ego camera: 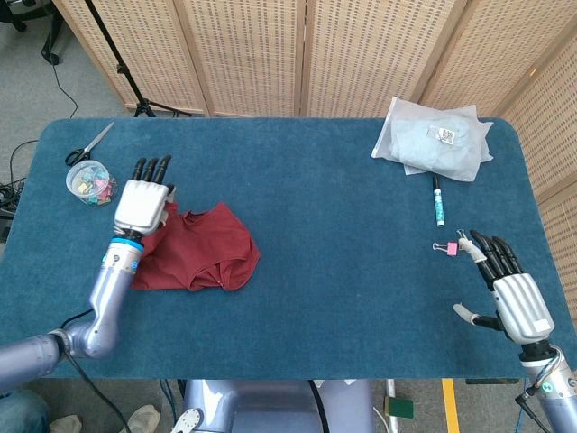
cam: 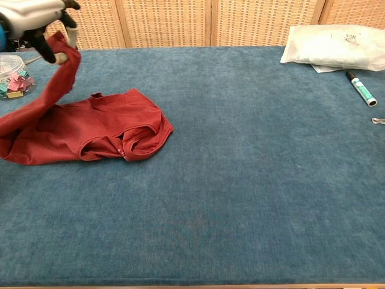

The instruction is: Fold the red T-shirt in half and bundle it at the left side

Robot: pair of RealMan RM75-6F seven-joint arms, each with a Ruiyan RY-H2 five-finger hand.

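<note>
The red T-shirt (ego camera: 200, 251) is half lifted: one end hangs from the left hand's fingers (cam: 59, 58) up off the desk (ego camera: 343, 225), draping down in a strip. The rest lies crumpled flat just below and to the right of those fingers, collar and sleeve bunched at its right edge.
</note>
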